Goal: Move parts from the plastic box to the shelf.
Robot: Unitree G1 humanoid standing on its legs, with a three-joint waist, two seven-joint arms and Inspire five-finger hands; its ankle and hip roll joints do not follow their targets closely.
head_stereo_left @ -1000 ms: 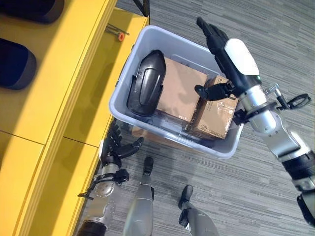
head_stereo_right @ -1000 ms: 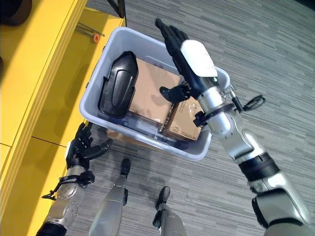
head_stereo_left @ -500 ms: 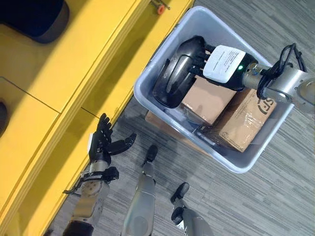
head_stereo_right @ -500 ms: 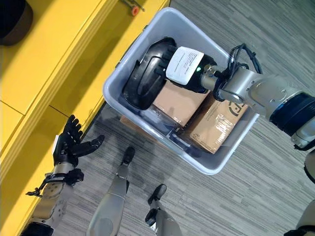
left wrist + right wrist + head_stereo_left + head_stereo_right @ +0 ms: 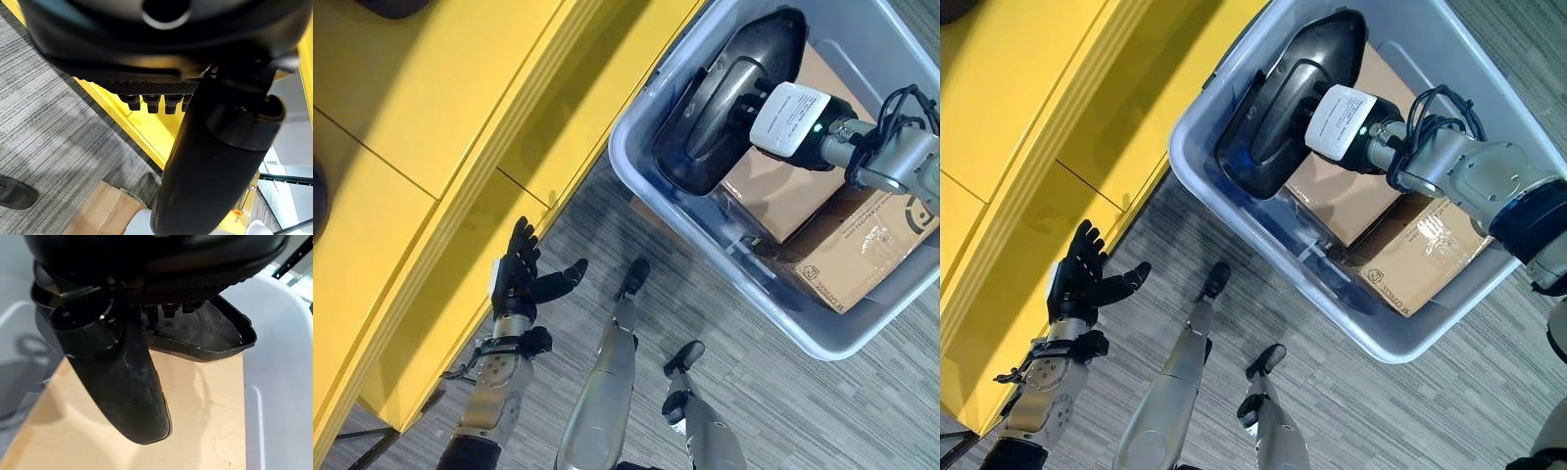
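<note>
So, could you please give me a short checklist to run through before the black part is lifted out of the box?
1. Right hand at the black part: ok.
2. Fingers closed round the part: not yet, they are still open.
3. Part lying inside the plastic box, on the cardboard boxes: ok.
4. Left hand open, holding nothing: ok.
5. Yellow shelf beside the box: ok.

right hand (image 5: pixel 1344 121) fingers partly visible — in front of black part (image 5: pixel 1278 108)

Both eye views look steeply down, sharing the plastic box (image 5: pixel 822 338) upper right; wrist views sit close behind each hand.
</note>
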